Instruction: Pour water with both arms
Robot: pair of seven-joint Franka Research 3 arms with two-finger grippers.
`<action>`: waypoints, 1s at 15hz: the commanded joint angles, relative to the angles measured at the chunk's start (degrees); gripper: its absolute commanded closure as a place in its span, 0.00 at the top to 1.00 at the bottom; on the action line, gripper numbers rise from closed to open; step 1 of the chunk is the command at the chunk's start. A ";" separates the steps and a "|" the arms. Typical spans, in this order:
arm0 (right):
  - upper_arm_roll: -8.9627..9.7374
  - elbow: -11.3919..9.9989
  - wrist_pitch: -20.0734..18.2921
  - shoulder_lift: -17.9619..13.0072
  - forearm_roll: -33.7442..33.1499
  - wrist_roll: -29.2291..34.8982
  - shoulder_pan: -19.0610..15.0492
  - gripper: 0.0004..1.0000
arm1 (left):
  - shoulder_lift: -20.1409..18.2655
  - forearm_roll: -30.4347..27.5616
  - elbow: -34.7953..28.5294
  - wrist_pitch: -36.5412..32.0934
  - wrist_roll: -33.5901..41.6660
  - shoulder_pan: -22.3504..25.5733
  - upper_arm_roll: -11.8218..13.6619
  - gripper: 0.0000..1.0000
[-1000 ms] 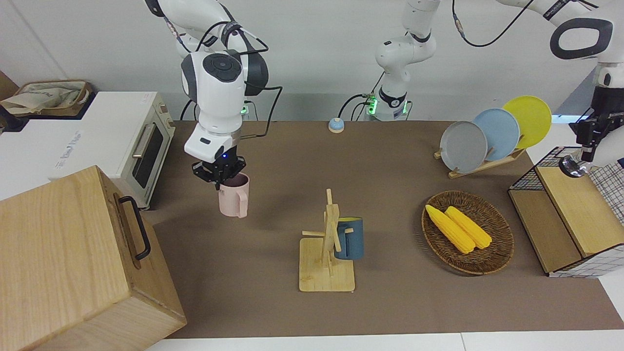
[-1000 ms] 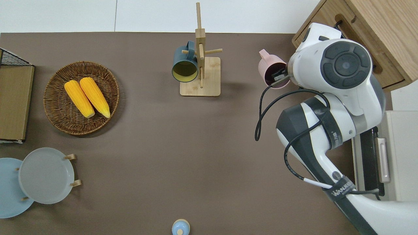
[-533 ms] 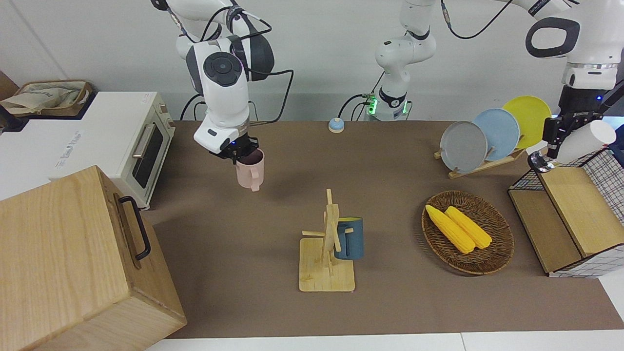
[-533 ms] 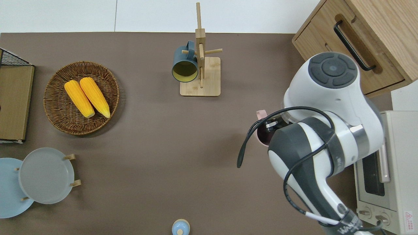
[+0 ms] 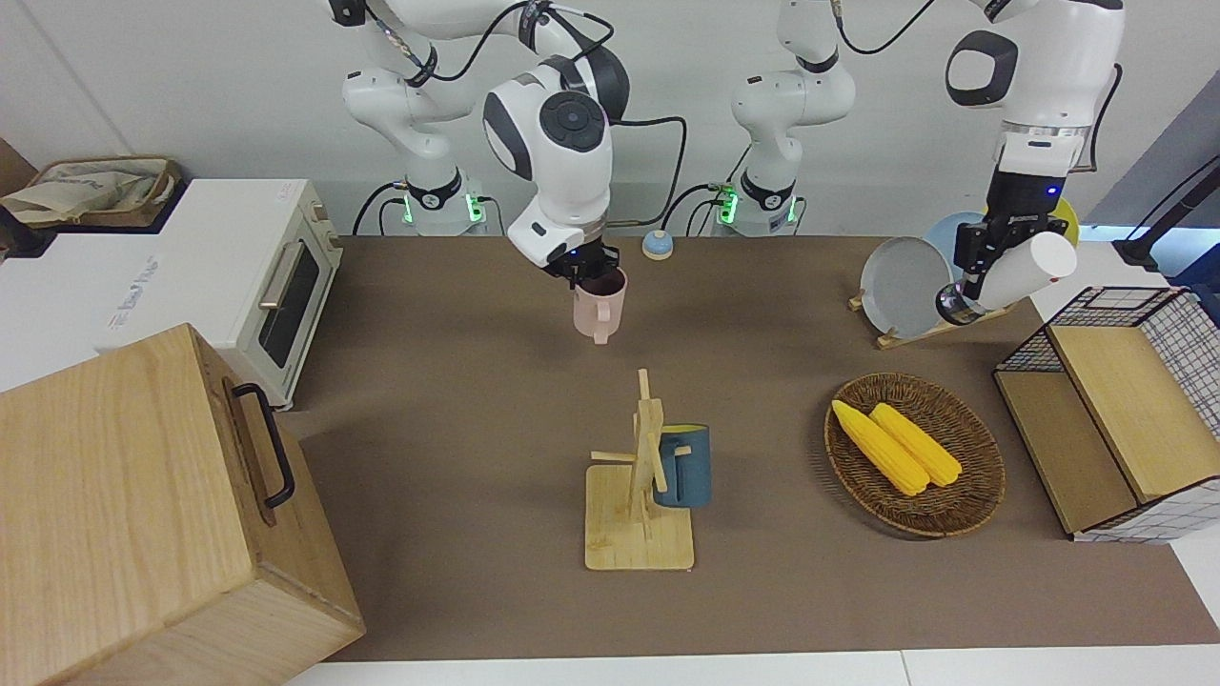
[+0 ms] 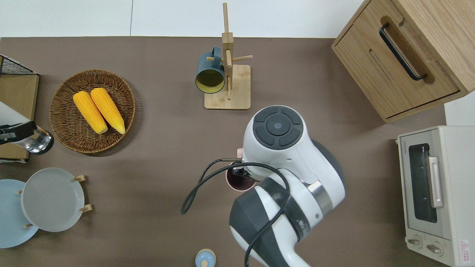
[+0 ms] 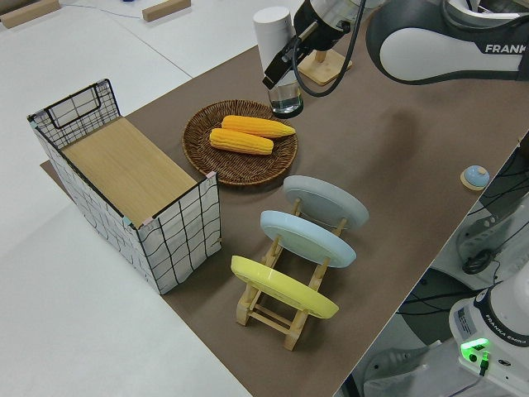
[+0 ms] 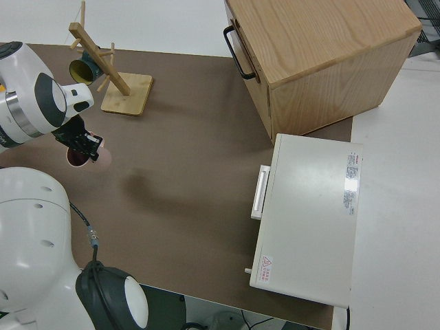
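The right gripper (image 5: 583, 276) is up in the air with its fingers shut on the rim of a pink mug (image 5: 599, 304). The mug hangs upright over the brown counter (image 5: 457, 457), nearer to the robots than the wooden mug stand (image 5: 640, 486). The left gripper (image 5: 974, 270) has its fingers shut around a white bottle (image 5: 1022, 269), tilted, over the counter toward the left arm's end from the stand.

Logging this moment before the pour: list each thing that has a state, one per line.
right hand: shut on pink mug
pink mug: upright, held off the table
left hand: shut on white bottle
white bottle: tilted, held aloft
blue mug: hanging on mug tree
toaster oven: door closed
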 commanded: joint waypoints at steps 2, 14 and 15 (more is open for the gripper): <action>-0.59 0.69 10.03 5.04 6.89 10.25 4.83 0.00 | -4.70 2.29 -6.43 1.13 -2.98 -3.40 0.30 0.00; -2.08 7.11 21.64 14.45 10.41 19.66 10.54 0.00 | -9.28 2.56 -15.49 1.22 -4.13 -3.84 -6.29 0.00; -2.43 7.11 22.09 14.71 10.50 20.01 11.33 0.00 | -9.63 2.56 -16.45 2.35 -3.87 -3.84 -6.47 0.00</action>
